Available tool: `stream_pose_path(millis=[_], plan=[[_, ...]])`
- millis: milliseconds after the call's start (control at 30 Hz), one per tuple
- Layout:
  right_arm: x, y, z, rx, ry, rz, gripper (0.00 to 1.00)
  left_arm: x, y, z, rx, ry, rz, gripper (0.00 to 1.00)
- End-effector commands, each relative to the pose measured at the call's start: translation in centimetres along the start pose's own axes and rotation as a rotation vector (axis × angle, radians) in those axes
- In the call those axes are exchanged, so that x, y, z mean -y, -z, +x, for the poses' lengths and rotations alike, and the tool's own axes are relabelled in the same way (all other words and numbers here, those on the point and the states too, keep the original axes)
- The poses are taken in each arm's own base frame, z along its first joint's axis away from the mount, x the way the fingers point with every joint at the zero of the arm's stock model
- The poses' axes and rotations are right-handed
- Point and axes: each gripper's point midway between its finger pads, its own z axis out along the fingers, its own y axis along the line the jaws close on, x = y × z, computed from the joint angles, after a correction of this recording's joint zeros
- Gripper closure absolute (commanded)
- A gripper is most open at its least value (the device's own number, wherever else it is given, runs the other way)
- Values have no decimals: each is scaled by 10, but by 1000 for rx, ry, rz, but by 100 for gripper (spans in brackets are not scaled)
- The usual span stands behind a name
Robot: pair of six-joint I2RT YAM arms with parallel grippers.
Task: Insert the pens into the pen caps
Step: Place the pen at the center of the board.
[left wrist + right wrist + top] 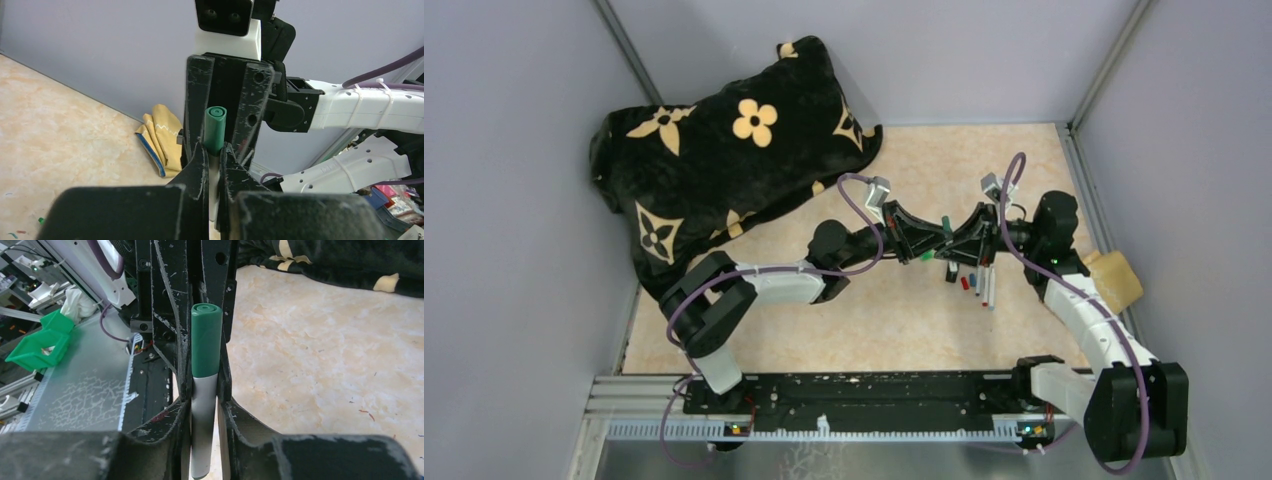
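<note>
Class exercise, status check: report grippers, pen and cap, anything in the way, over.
Left gripper shut on the green-capped pen; right gripper opening around its white barrel. Cap looks seated. Loose pens lie below, not in the way.

The left arm (774, 285) and the right arm (1084, 318) are built from white moulded links joined by bulky black joint housings. A purple cable (400, 60) is run along each arm and fastened with white zip ties (382, 87). The left gripper (214, 160) and the right gripper (204, 405) are made of black plastic. Their fingers (197, 165) are scratched pale and the side plates are pierced by round screw holes. A white block (227, 40) topped by a black camera housing (223, 15) is fitted behind the right gripper.
</note>
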Motion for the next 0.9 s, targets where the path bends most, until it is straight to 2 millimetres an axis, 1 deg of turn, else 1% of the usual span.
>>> stream_pose_path(millis=[0, 67, 133, 167, 233, 300, 367, 400, 433, 533, 633, 667, 700, 733, 800, 867], plan=[[-4, -1, -2, 0, 68, -21, 67, 12, 0, -13, 44, -29, 34, 100], [-4, -1, 0, -7, 68, -18, 48, 9, 6, -12, 43, -31, 5, 100], [-4, 0, 1, -16, 93, -14, 36, 4, 14, -11, 35, -36, -34, 100], [-3, 1, 4, -24, 103, -7, 32, -1, 20, -9, 26, -32, -61, 100], [2, 5, 8, -42, 144, 22, 27, -16, 34, -4, -5, -15, -137, 100], [11, 15, 11, -61, 193, 87, 23, -39, 55, 4, -65, 1, -253, 100], [23, 25, 11, -76, 237, 161, 22, -63, 80, 18, -148, 12, -384, 100], [28, 30, 10, -79, 249, 197, 21, -84, 101, 29, -212, 25, -492, 100], [35, 36, 10, -82, 256, 237, 21, -98, 117, 33, -250, 30, -587, 100], [45, 45, 13, -98, 261, 297, 21, -139, 172, 40, -372, 8, -859, 100], [51, 49, 16, -104, 261, 324, 21, -175, 223, 36, -477, -11, -1089, 100], [52, 50, 17, -105, 259, 329, 21, -186, 236, 32, -507, -27, -1152, 100], [53, 50, 18, -107, 256, 333, 21, -196, 256, 32, -557, -38, -1237, 100], [54, 51, 18, -108, 254, 337, 21, -205, 270, 28, -587, -53, -1304, 100], [57, 52, 20, -111, 252, 346, 21, -221, 294, 22, -630, -76, -1411, 100], [58, 54, 20, -112, 252, 355, 20, -233, 309, 13, -645, -92, -1472, 100]])
